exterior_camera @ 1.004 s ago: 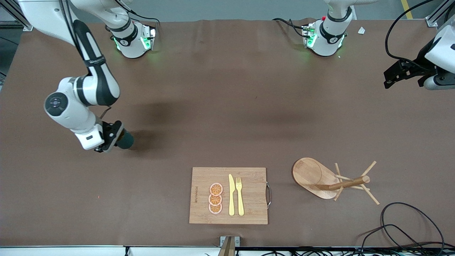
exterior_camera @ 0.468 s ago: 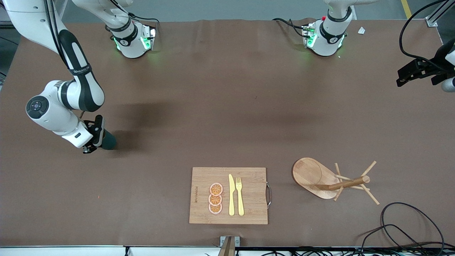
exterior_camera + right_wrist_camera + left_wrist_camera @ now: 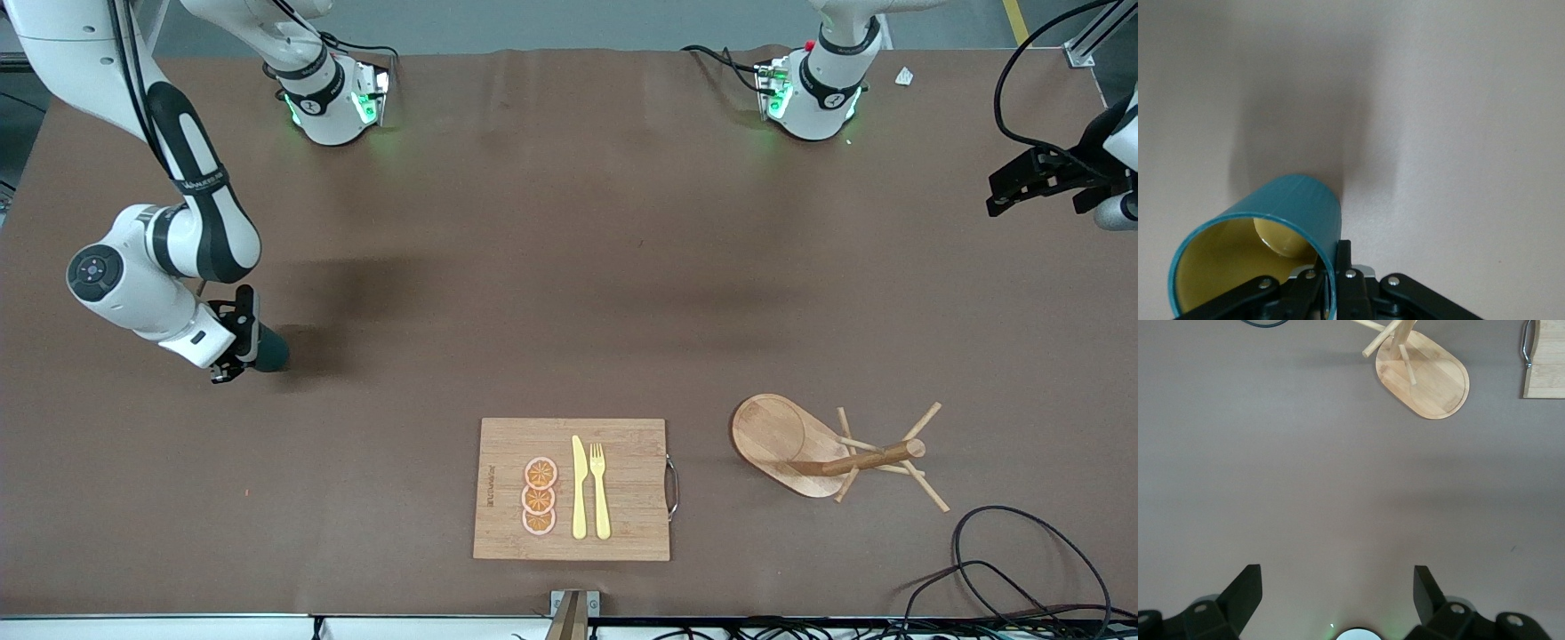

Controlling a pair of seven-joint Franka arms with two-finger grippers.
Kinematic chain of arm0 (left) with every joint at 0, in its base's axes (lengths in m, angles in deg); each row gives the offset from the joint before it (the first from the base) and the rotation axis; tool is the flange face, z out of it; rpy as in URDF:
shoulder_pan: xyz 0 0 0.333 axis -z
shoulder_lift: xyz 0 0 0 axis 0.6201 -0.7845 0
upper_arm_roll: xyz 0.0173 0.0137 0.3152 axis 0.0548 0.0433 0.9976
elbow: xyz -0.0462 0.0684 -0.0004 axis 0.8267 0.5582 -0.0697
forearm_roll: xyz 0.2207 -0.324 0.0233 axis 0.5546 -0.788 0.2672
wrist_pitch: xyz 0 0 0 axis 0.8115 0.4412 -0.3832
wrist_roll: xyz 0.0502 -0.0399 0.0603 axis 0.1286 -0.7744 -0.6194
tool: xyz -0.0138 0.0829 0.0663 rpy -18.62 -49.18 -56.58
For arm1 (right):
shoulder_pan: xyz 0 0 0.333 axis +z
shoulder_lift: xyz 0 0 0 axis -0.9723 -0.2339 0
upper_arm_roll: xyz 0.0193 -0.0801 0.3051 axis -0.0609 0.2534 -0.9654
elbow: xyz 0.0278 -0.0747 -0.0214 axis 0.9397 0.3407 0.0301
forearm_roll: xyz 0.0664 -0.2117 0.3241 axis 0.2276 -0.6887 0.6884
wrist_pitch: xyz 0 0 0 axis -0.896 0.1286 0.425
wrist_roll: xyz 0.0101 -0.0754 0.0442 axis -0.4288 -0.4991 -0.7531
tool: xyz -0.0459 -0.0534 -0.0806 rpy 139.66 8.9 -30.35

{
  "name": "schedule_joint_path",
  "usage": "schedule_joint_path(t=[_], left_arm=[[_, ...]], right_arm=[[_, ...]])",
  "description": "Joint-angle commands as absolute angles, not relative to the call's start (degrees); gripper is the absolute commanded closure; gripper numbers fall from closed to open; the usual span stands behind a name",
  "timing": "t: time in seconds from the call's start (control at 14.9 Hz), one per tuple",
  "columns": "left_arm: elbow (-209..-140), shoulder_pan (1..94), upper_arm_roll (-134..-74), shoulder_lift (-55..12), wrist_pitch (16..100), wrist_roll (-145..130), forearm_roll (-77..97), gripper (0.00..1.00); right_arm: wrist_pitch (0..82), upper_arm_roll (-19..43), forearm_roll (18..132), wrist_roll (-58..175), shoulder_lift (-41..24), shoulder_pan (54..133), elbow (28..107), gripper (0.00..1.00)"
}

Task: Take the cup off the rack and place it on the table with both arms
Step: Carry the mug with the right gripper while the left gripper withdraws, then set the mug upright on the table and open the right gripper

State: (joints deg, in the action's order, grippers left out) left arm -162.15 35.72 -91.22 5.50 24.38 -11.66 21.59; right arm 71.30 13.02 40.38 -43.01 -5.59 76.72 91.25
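My right gripper (image 3: 242,345) is shut on the rim of the dark teal cup (image 3: 269,352), which it holds tilted low over the brown table (image 3: 569,267) toward the right arm's end. In the right wrist view the cup (image 3: 1265,240) shows its yellowish inside, with its wall pinched in the right gripper (image 3: 1336,277). The wooden rack (image 3: 787,440) stands beside the cutting board with bare pegs, and the left wrist view also shows the rack (image 3: 1428,373). My left gripper (image 3: 1022,182) hangs open and empty over the left arm's end of the table; its fingers (image 3: 1245,593) are spread wide.
A wooden cutting board (image 3: 622,489) lies near the front edge with orange slices (image 3: 540,496), a yellow knife (image 3: 579,487) and a fork (image 3: 600,489). Black cables (image 3: 1022,569) loop at the near corner by the rack.
The right gripper carried the cup toward the right arm's end of the table, then nearly stopped. The left arm drew back toward its end of the table.
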Motion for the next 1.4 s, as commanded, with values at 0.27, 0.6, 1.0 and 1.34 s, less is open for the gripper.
schedule_joint_path(t=[0.27,0.6,1.0,1.34], left_arm=[[-164.94,36.83,-90.81,8.23,25.44,-12.22,21.13,0.0],[-164.94,36.83,-90.9,7.96,25.79,-12.04,21.21,0.0],[-164.85,36.83,-91.43,6.83,27.72,-12.13,21.3,0.0],[-164.32,36.39,-92.22,5.85,28.43,-12.57,21.3,0.0]], right_arm=[[69.41,12.08,39.91,-40.97,-4.84,75.07,92.11,0.97],[68.54,12.08,39.91,-40.7,-4.58,74.98,90.88,0.0],[47.99,11.99,39.91,-28.25,-1.86,75.42,79.38,0.0],[41.48,11.99,39.91,-6.66,2.0,75.33,76.38,0.0]])
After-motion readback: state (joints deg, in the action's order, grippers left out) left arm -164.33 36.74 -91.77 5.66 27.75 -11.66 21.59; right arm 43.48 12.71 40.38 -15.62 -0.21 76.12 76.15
